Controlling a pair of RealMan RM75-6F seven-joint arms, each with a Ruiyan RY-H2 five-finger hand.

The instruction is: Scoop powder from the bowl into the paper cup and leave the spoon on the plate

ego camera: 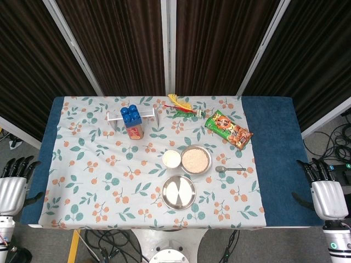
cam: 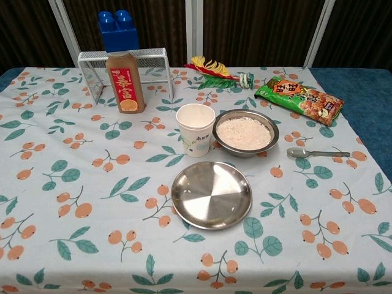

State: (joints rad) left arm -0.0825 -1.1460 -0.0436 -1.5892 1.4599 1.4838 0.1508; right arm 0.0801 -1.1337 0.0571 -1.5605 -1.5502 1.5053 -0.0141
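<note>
Powder (cam: 244, 132) — white and grainy — fills the metal bowl (cam: 267, 142), which is set just right of the paper cup (cam: 196, 130); faint print on the cup cannot be read. Chinese characters are seen on the juice bottle (cam: 125, 81) and the snack packet (cam: 299, 100). The plate (cam: 211, 195) sits in front, and the spoon (cam: 316, 153) lies on the tabletop (ego camera: 271, 159) right of the bowl. Both hands — left (ego camera: 12, 186), right (ego camera: 328, 194) — are held off the edges, fingers apart, gripping nothing.

chinese characters, not clearly legible, on the bottle (cam: 125, 82) label and snack packet (cam: 300, 100)
</note>
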